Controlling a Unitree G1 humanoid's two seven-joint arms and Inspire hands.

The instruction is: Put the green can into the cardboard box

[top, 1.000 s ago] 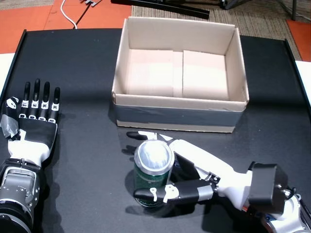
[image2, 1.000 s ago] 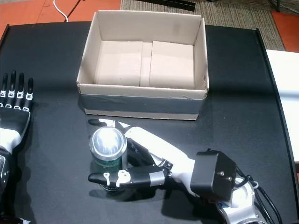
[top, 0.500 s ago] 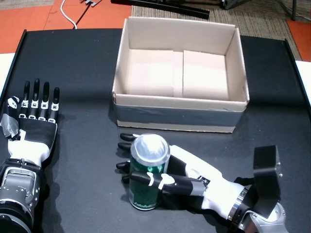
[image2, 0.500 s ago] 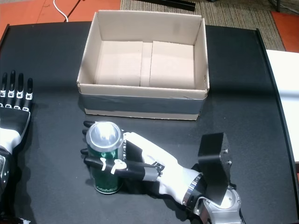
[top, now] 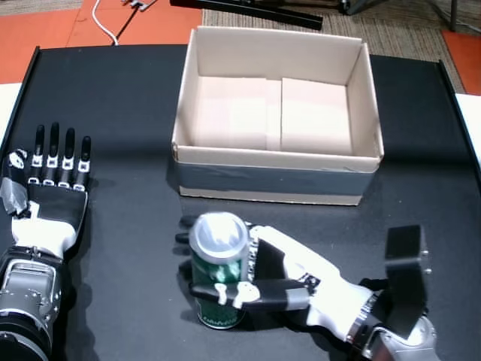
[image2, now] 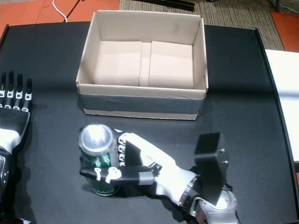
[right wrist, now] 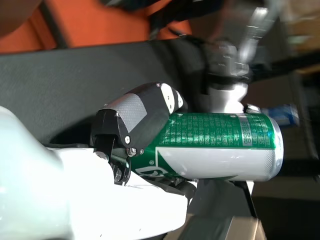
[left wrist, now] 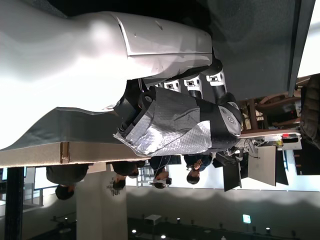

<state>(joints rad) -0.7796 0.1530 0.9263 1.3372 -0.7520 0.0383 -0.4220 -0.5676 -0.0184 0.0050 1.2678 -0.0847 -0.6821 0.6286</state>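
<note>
Head views overhead — wrist views close-up

My white-shelled right robot hand (top: 289, 274) and left robot hand (top: 46, 197), black fingers (top: 54, 154) with white joint markings.

Green can (top: 218, 274): upright, silver top, white lettering on side, near cardboard box (top: 277, 113) front wall, outside it, toward box's left end. Cardboard box: open-topped, tan, empty, flaps flat on floor, dark tape band along front base.
</note>
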